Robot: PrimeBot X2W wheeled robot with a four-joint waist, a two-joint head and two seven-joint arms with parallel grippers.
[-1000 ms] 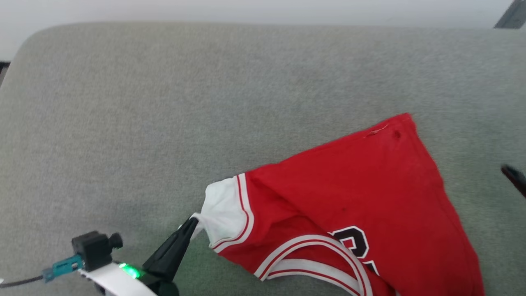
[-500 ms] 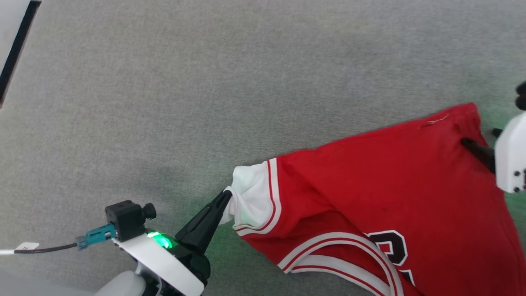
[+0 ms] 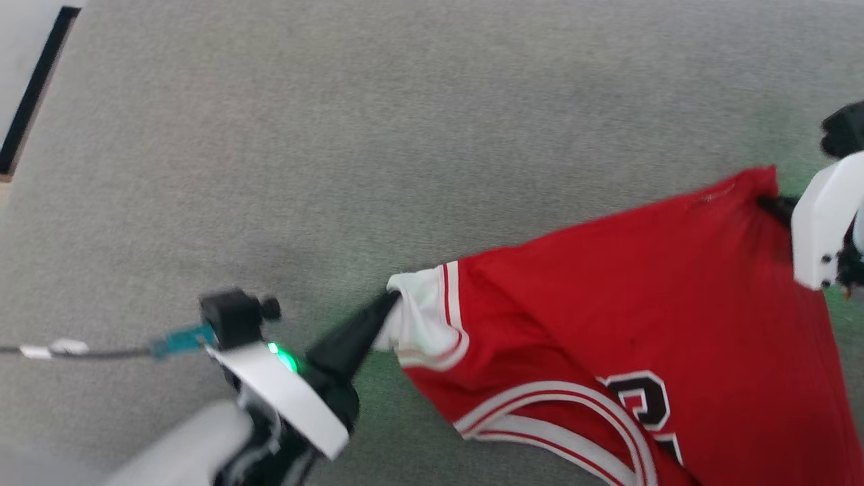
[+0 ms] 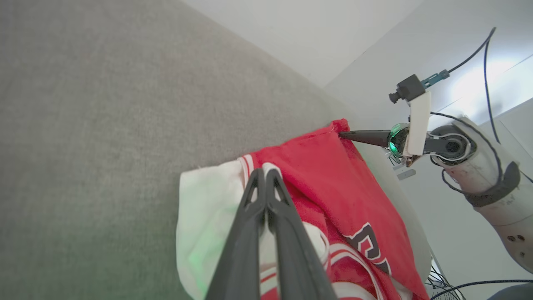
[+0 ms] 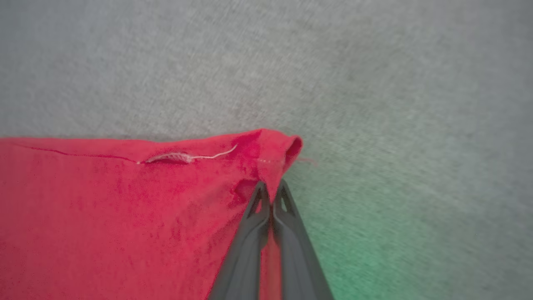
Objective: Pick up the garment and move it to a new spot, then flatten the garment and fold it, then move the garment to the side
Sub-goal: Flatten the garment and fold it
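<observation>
Red garment (image 3: 607, 290) is stretched between both grippers over the grey cloth-covered counter (image 3: 337, 135), with the black lettering facing up. Jaws of left gripper (image 3: 390, 300) are clenched on the white sleeve edge. Jaws of right gripper (image 3: 766, 201) are clenched on the far red hem corner (loose thread nearby).

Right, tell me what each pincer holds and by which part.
Both hold the shirt: left pincer grips the white sleeve's edge, right pincer a red corner.
</observation>
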